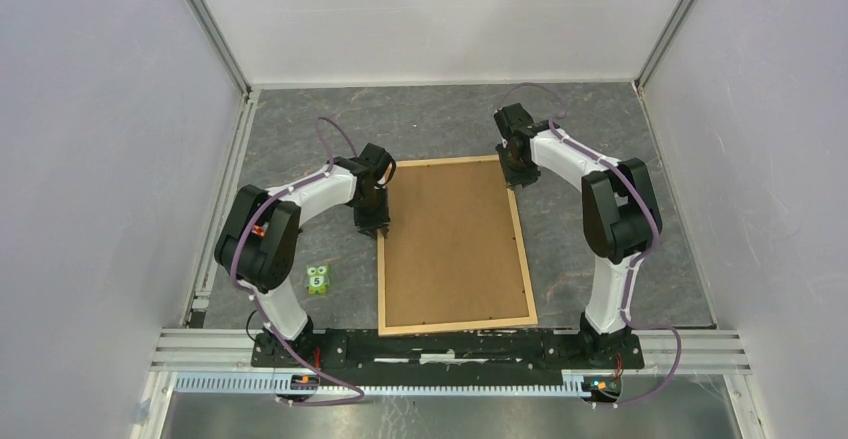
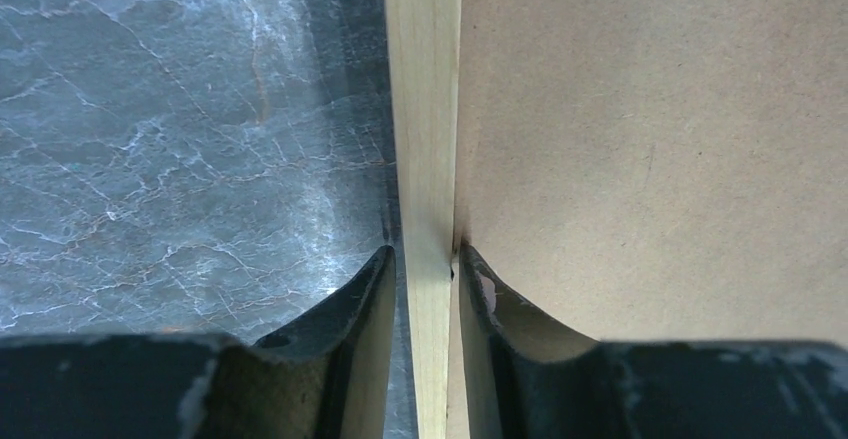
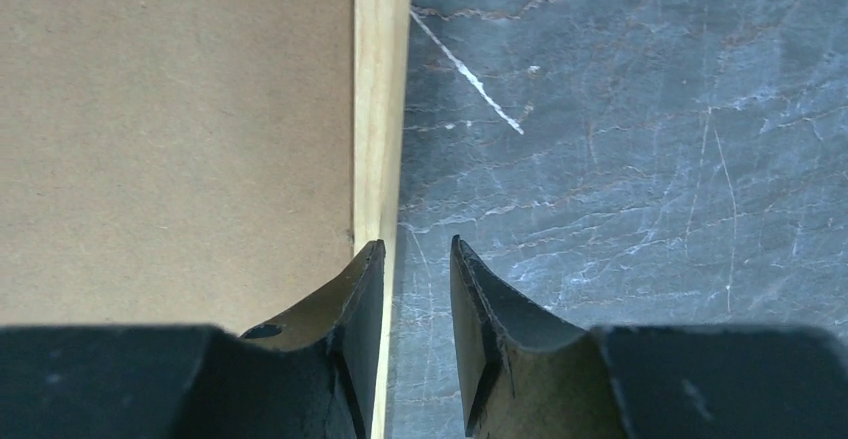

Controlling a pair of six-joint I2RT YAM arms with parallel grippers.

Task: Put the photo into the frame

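At far left we note a small green toy (image 1: 319,279) on the grey table (image 1: 440,124), well apart from the work. The frame (image 1: 521,227) lies flat, brown backing board (image 1: 450,239) uppermost (photo not visible). The left gripper (image 2: 428,264) straddles the left rail, jaws narrow, touching it. The right gripper (image 3: 417,251) stands slightly parted, its inner finger over the right rail.

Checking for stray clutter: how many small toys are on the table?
1: a green toy left of the frame, beside the left arm. Others may hide under the arms.
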